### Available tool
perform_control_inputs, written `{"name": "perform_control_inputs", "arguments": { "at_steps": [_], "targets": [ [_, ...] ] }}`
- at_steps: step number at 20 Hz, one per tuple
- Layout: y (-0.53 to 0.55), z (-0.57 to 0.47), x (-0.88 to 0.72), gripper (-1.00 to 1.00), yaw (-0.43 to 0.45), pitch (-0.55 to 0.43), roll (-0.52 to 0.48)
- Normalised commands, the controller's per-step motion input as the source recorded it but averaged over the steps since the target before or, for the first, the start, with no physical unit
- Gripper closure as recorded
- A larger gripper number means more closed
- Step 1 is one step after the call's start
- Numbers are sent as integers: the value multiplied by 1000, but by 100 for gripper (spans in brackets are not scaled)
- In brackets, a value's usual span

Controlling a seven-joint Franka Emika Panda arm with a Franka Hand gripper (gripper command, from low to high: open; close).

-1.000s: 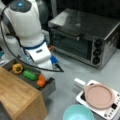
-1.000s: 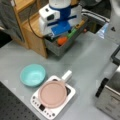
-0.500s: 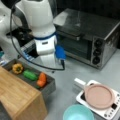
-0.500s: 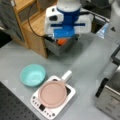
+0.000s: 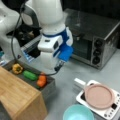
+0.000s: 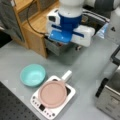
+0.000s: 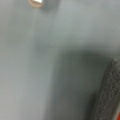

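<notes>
My gripper (image 5: 51, 66) hangs under the white and blue wrist, over the grey table just right of a grey bin (image 5: 48, 86); its fingers show below the hand in one front view (image 6: 68, 35). The bin holds a yellow pepper (image 5: 17, 68), a green vegetable (image 5: 30, 75) and an orange one (image 5: 42, 80). The wrist view looks down on bare table, with the bin's dark rim (image 7: 107, 92) at lower right and a white handle tip (image 7: 37, 2) at the top.
A pink pan (image 5: 98, 96) (image 6: 52, 93) sits on a white cooker (image 5: 110, 110) (image 6: 37, 102), beside a teal bowl (image 5: 78, 113) (image 6: 32, 75). A toaster oven (image 5: 92, 37) (image 6: 110, 97) and a wooden shelf (image 5: 20, 97) (image 6: 35, 27) border the table.
The arm has swung away from above the bin toward the middle of the table, nearer the pan and the oven.
</notes>
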Motion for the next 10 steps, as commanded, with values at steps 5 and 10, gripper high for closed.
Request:
{"name": "perform_control_inputs", "arguments": {
  "at_steps": [5, 10],
  "targets": [
    [95, 225, 269, -100, -228, 190, 183],
    [79, 211, 116, -100, -26, 242, 105]
  ]
}}
